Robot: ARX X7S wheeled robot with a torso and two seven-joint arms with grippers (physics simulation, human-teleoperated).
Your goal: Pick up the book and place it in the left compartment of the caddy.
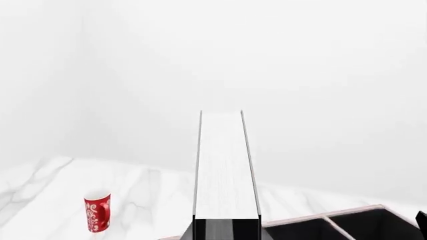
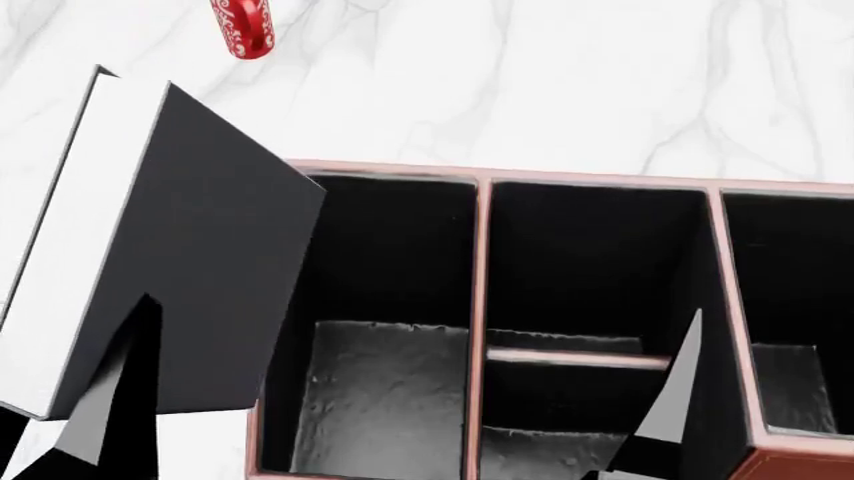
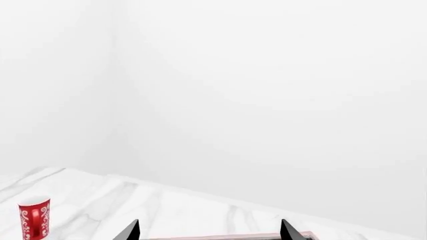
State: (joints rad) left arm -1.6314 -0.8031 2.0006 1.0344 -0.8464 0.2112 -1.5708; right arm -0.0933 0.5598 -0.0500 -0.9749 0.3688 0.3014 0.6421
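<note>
The pick-up looks done: the book [image 2: 174, 250] is held up in the air at the left of the head view by the left gripper [image 2: 114, 400], whose fingers are pressed on its two black covers. It is tilted and sits just left of the caddy [image 2: 483, 200], not yet inside it. What seems left is to move the book over the left compartment [image 2: 380, 390] and lower it in. That compartment, at the lower middle of the head view, is seen with a grey bumpy floor and nothing in it. The middle part with the crossbar [image 2: 574, 358] and the small end part [image 2: 794, 385] at the right are seen bare too. The right gripper [image 3: 208, 232] is held over the caddy with its fingers apart, holding nothing. A red mug [image 2: 243, 27] is seen at the upper left on the white marble table [image 2: 601, 80], well apart from the caddy.
</note>
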